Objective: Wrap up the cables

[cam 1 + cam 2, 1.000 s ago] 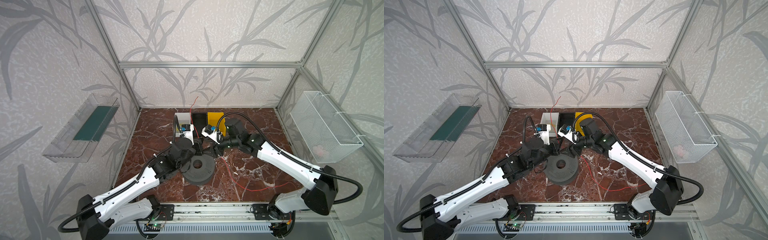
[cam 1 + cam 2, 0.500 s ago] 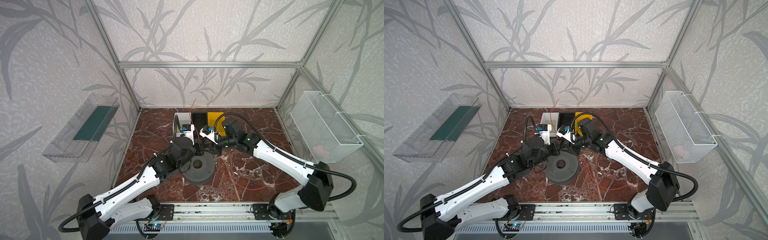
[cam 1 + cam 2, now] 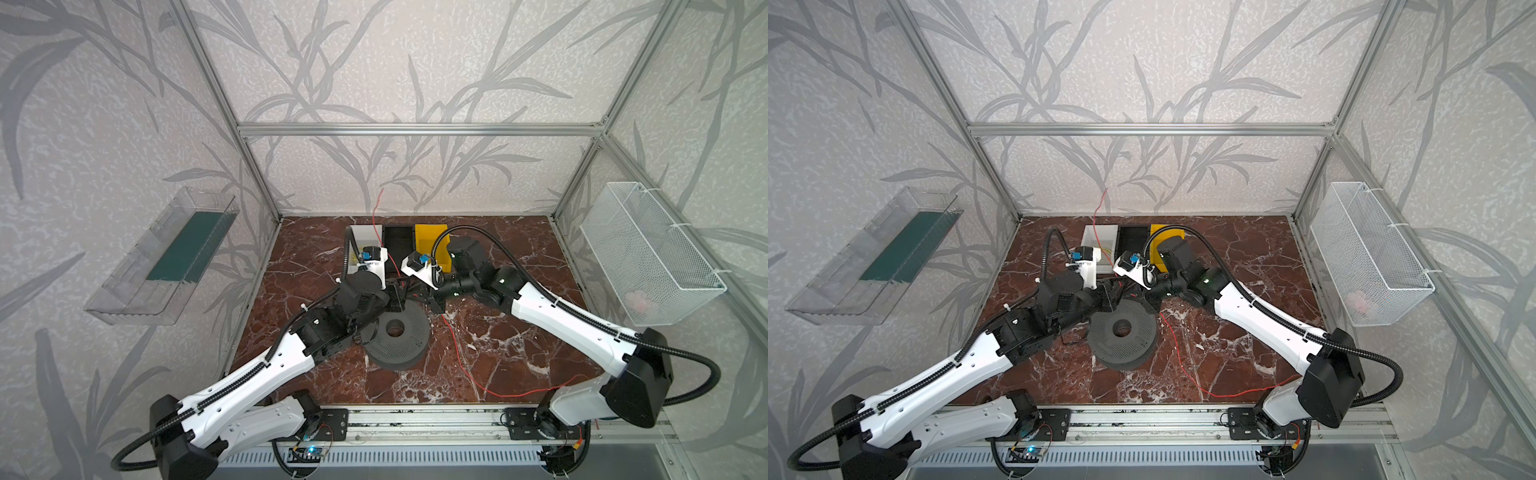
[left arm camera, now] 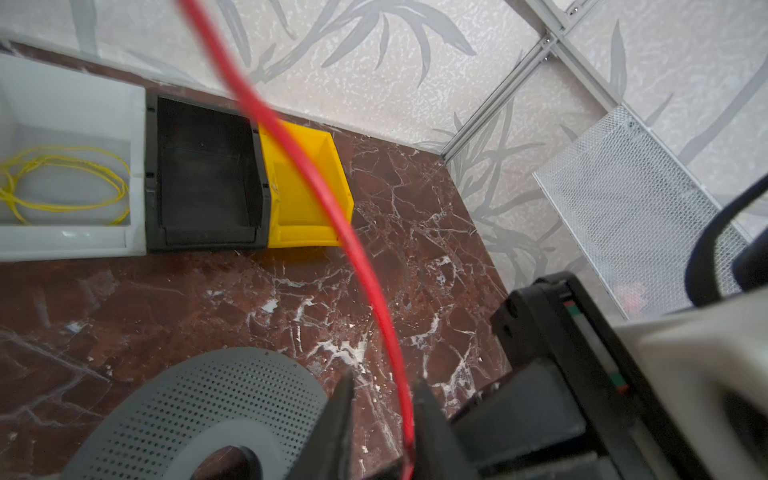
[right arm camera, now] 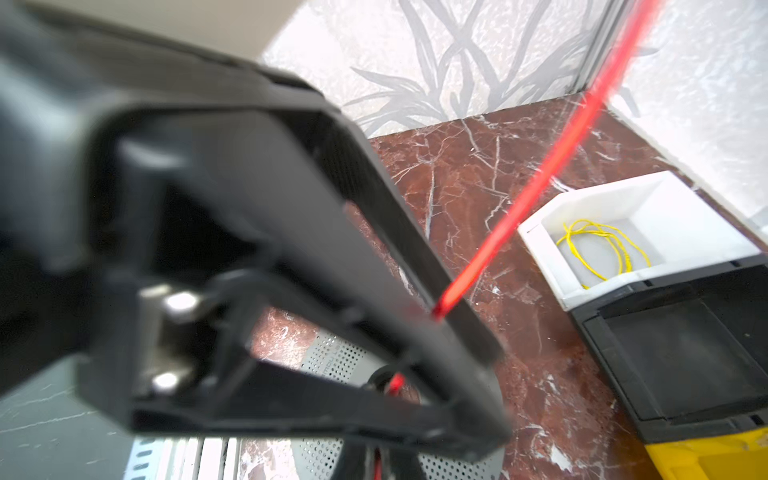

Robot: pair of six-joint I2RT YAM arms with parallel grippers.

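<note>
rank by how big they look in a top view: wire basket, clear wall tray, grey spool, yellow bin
1. wire basket and clear wall tray: look about alike, not ranked
2. grey spool
3. yellow bin, partly hidden by the right arm

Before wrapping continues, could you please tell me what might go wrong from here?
The left end effector stands open around the red cable; only the right end effector seems to hold it, so this thin wire could slip.
Its slack trails across the floor and might snag under the spool.
</note>
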